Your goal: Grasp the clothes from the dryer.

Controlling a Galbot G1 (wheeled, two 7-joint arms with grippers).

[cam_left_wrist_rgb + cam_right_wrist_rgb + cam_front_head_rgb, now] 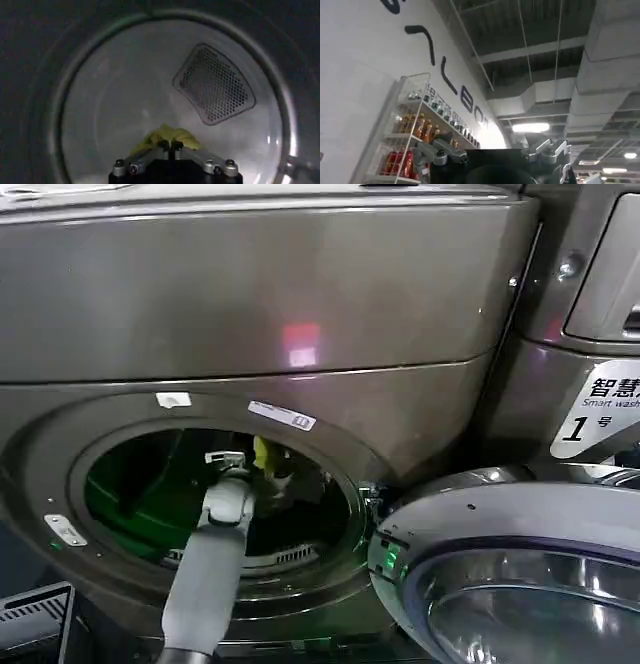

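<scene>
The left gripper (262, 467) is positioned inside the dryer (250, 334) opening, its fingers (164, 145) closed on the clothes (167, 136). The right gripper (495, 160) is raised toward a ceiling, fingers spread wide.

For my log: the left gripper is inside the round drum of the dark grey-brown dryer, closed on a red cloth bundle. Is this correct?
Not quite. The bundle is yellow-green, not red, as the left wrist view shows. The left gripper is indeed inside the dark grey-brown dryer, closed on it.
</scene>
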